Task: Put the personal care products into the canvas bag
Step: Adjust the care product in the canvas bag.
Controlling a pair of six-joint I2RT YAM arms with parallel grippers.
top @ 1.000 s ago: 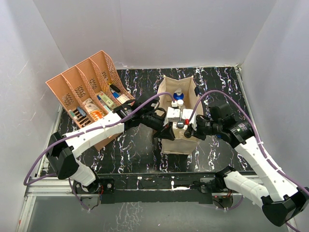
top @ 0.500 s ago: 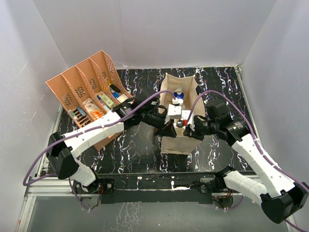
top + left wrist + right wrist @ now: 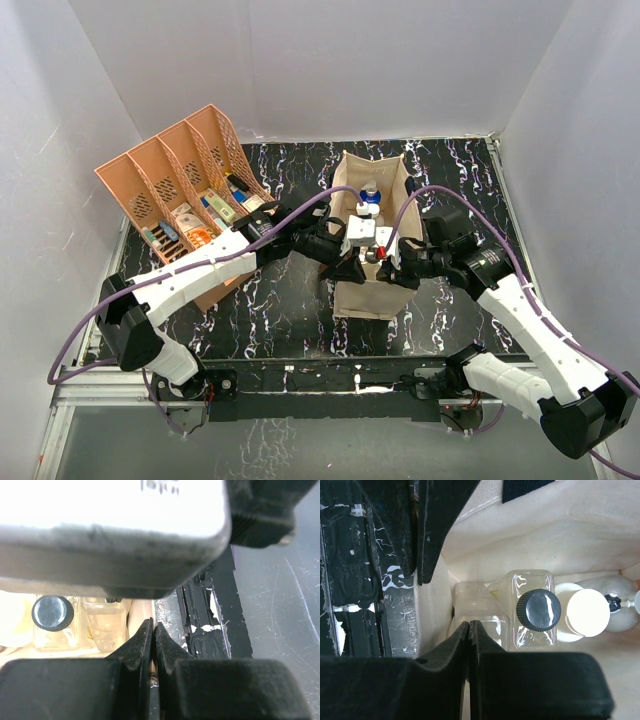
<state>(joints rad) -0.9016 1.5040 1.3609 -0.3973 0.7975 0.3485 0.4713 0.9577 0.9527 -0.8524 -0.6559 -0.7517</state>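
The cream canvas bag (image 3: 365,298) stands upright mid-table with its mouth open. Inside it are personal care products (image 3: 368,205): a clear bottle with a dark cap (image 3: 538,610), a second clear bottle (image 3: 475,605) and a white-capped one (image 3: 588,612). The dark cap (image 3: 52,613) also shows in the left wrist view. My left gripper (image 3: 352,268) (image 3: 153,625) is shut on the near left part of the bag's rim, with a thin strip of cloth between its jaws. My right gripper (image 3: 390,268) (image 3: 469,623) is shut on the near right part of the rim.
An orange perforated compartment tray (image 3: 150,190) holding small packets and boxes (image 3: 195,225) stands at the left, close to my left arm. The table top (image 3: 280,300) is black marbled. White walls enclose the back and both sides.
My right gripper has moved a little to the left with the bag's rim, so the bag's mouth is narrower. The left gripper has barely moved.
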